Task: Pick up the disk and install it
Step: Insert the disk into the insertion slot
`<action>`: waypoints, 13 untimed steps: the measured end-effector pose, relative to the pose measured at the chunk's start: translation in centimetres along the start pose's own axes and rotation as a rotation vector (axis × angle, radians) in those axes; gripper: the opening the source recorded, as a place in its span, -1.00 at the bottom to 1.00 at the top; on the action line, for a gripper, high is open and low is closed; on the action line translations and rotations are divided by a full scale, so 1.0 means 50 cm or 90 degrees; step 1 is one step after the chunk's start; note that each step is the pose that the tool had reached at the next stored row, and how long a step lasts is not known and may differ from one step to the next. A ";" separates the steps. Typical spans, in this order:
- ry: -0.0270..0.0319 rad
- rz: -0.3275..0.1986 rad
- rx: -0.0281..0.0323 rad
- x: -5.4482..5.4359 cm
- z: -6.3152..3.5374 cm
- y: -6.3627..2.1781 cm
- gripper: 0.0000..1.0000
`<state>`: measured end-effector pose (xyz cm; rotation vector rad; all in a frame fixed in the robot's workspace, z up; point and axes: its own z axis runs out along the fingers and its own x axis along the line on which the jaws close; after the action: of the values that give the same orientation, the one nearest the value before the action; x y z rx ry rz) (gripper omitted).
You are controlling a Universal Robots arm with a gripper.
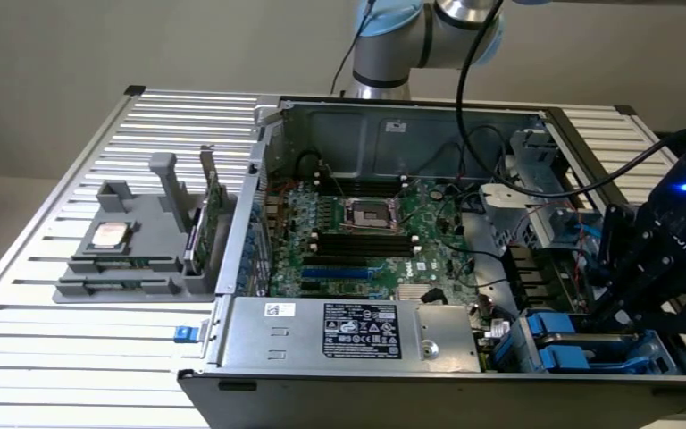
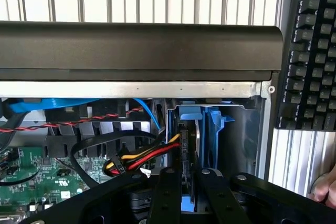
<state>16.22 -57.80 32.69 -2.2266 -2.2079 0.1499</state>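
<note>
Wrist view: tool down at the blue drive bay, clenched on the edge-on disk.

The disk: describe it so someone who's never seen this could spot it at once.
Find the open computer case and go to its drive bay corner at the exterior view's right, beneath the tool. The disk stands on edge in a blue frame, gripped by the tool; the cables beside it are red, yellow and black.
</note>
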 end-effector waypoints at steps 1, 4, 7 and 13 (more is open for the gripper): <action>0.0001 0.000 0.0002 0.000 0.000 0.000 -0.66; 0.0001 0.000 0.0005 0.000 0.000 0.000 -0.66; 0.0008 0.000 0.0012 0.000 0.001 0.000 -0.54; -0.0001 -0.001 0.0123 0.000 -0.007 -0.001 -0.04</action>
<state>16.21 -57.80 33.04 -2.2153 -2.1983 0.1706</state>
